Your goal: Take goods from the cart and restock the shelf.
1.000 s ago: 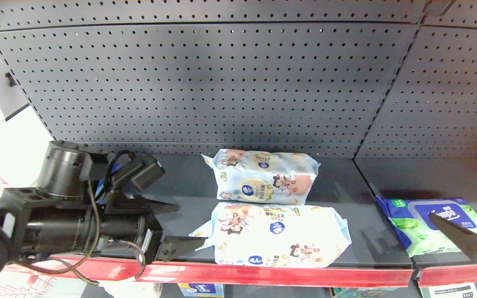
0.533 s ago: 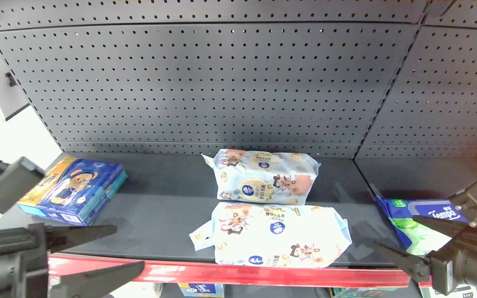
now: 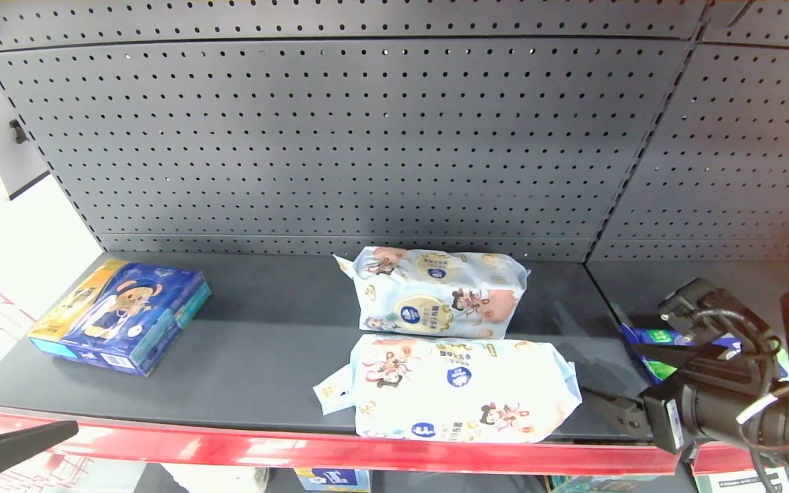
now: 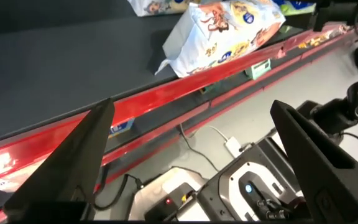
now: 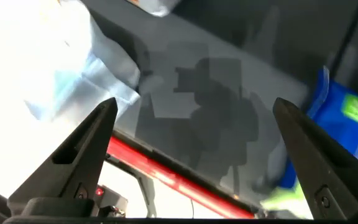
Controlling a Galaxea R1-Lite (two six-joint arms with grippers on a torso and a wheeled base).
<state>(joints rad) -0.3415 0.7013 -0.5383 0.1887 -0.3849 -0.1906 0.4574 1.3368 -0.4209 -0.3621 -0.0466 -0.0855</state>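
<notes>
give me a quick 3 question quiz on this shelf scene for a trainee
1. True or false: the blue box lies at the left end of the shelf.
2. How many white packs lie mid-shelf?
3. The right hand is: A) shut on a pack B) open and empty C) shut and empty
Key: 1 true; 2 two; 3 B
</notes>
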